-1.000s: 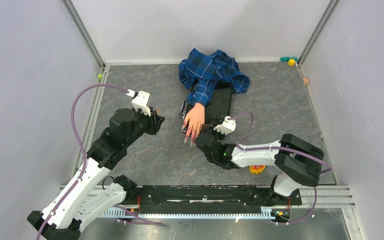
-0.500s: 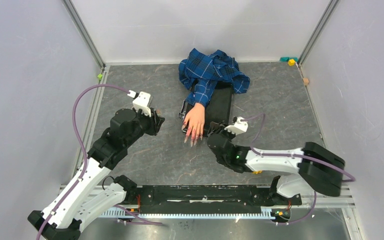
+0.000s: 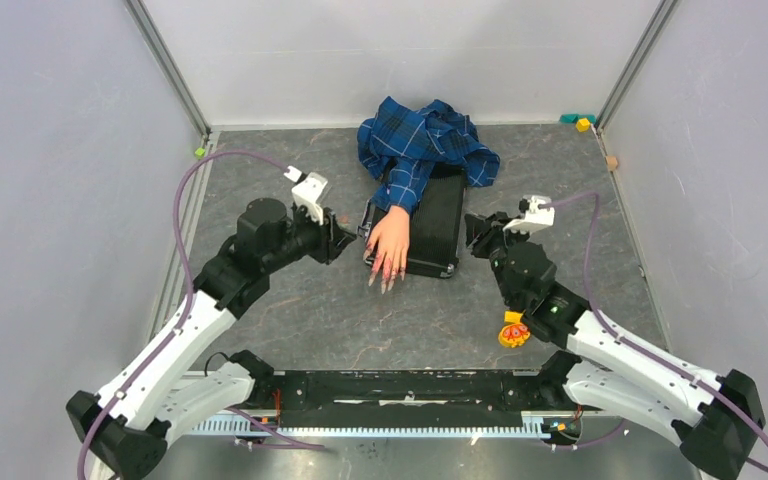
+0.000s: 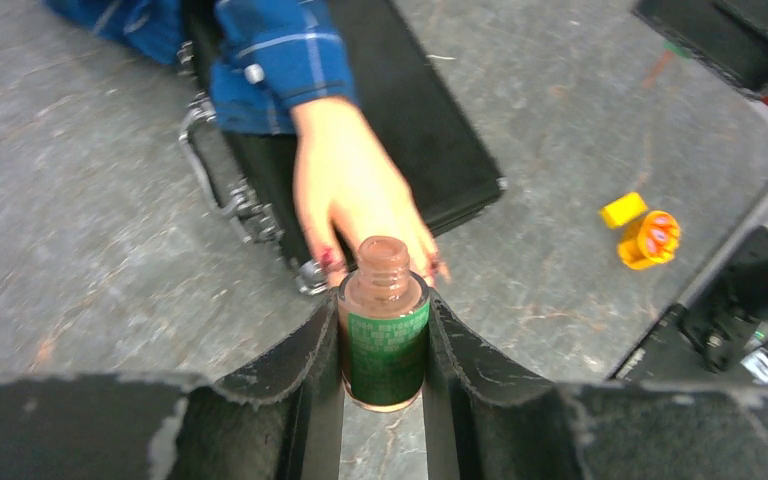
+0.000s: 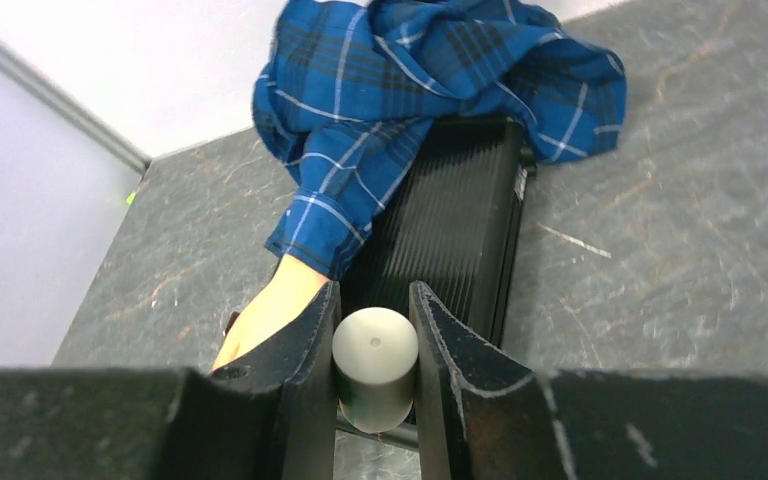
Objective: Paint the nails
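Nails (image 3: 384, 279) sit mid-frame in the top view. They are pale spikes on the mannequin hand (image 3: 391, 240), pointing toward the bottom edge, with the fingertips hanging past the near edge of the black case (image 3: 440, 215). Plaid sleeve (image 3: 407, 180) runs up to a bunched shirt at upper centre. Left gripper (image 3: 348, 238) is just left of the hand; can't tell if it touches. Right gripper (image 3: 476, 230) is at the case's right edge, well apart from the nails. A yellow-orange object (image 3: 512, 333) lies lower right of centre, beside the right arm.

Left wrist view: claw clamped on an uncapped polish bottle (image 4: 384, 345) with a green label, upright, neck open. The hand is behind it at upper centre, with nail tips peeking out either side of the neck.

Right wrist view: claw clamped on a pale cylindrical cap (image 5: 375, 360). Any brush under it is hidden. No nails visible here; the hand is at lower left, sleeve above it.

My read: bottle open and applicator out, so we're between loading and stroking. Can't tell which nails are done. Next move calls for swinging the right arm back across the case and setting the brush tip down lightly on one nail. The left arm needs to keep the bottle upright and out of the way.
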`<state>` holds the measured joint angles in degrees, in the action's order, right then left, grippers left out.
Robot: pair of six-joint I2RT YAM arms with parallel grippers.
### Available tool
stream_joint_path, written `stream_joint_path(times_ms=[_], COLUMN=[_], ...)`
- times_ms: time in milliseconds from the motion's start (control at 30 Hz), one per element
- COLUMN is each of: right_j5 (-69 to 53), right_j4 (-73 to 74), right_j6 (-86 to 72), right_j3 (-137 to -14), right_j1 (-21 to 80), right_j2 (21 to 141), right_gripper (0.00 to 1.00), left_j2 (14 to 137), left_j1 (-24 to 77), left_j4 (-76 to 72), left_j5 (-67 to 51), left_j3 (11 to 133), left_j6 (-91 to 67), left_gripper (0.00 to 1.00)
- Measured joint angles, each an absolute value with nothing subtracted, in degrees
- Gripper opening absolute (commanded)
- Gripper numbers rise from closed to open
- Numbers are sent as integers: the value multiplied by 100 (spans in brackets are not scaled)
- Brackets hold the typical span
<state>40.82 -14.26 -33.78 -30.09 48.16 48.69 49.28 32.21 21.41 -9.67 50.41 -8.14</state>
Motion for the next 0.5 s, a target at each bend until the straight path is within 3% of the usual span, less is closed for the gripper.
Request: stream_joint_path(times_ms=[233, 500], right_j5=[2034, -51], right_j4=[-928, -1765], right_j6=[-2714, -3138], right_j3=[-3944, -4289], right_j1=[4110, 3968], right_j2=[4807, 4845], right_gripper=[0, 0], left_j2=[5712, 5675], left_j1=[3251, 3435], left_j4=[1282, 620], left_j5=[-2655, -4425], left_j3=[5621, 5380], left_j6=[-792, -819], left_gripper=[2, 2])
